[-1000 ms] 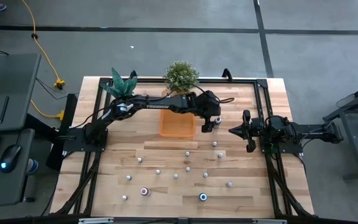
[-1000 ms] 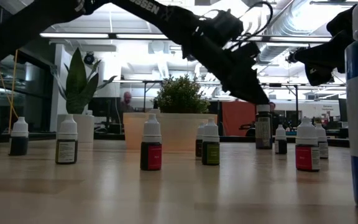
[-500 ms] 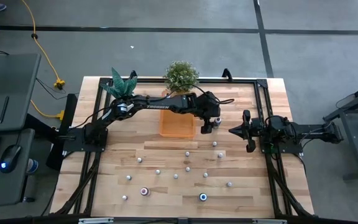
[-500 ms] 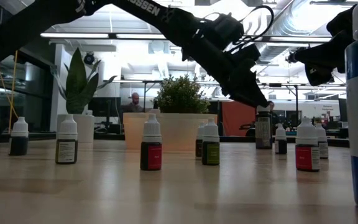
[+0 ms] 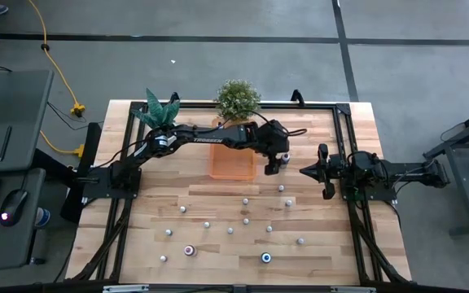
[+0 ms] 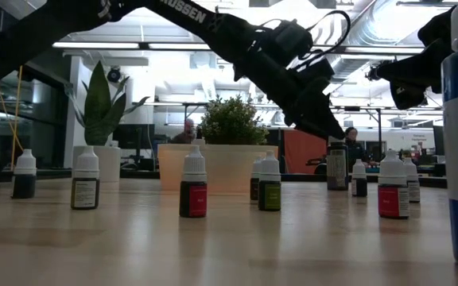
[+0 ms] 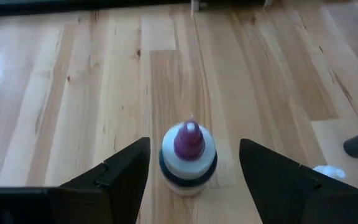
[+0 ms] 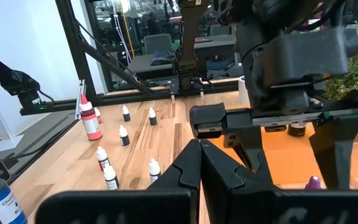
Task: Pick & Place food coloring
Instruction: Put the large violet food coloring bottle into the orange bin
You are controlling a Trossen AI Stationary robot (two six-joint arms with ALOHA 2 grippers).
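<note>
Our left jaws (image 7: pixel 191 171), still spread, have narrowed around the purple-tipped, white-capped small bottle (image 7: pixel 189 158) between them; we judge the grasp imminent.

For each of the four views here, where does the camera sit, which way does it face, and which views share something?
High: above, straight down on table, both arms, orange tray.
Low: table height, level across bottles toward the room; left arm overhead.
Left wrist: looks down past its fingers at a purple-tipped bottle between them.
Right wrist: past the closed right gripper toward the left arm.
Shared: the left gripper shows in the high, low and right wrist views.
</note>
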